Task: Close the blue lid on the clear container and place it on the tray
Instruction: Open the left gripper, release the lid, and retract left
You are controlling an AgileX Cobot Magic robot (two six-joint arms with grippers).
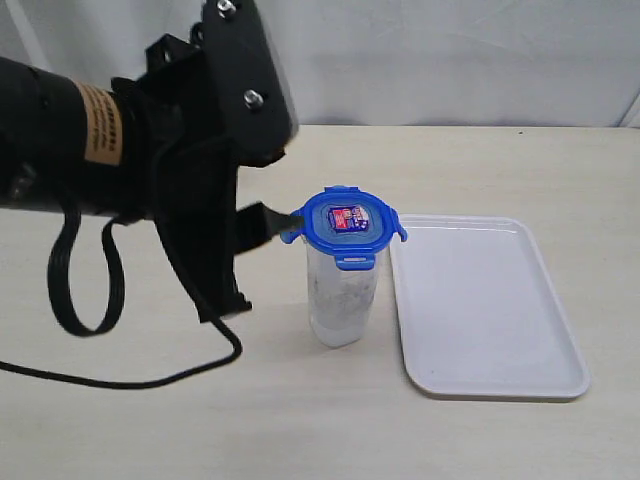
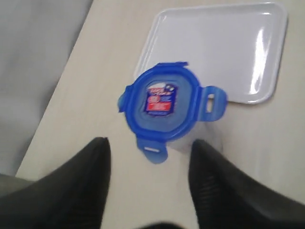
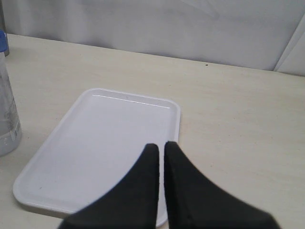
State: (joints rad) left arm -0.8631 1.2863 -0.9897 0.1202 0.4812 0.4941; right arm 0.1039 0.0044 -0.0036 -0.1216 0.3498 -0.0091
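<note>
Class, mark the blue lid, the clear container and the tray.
blue lid (image 1: 347, 222): exterior view, on its top sticker.
clear container (image 1: 340, 300): exterior view, on its side wall.
tray (image 1: 480, 300): exterior view, on its bare floor.

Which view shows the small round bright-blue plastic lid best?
The exterior view: the small round bright-blue plastic lid is sharp, whole, and seen sitting on the cloudy-clear plastic container. The left wrist view looks straight down on its whole top face, but blurred. The right wrist view catches only a blue sliver.

High oblique exterior, two close downward wrist views, the tray in all
</note>
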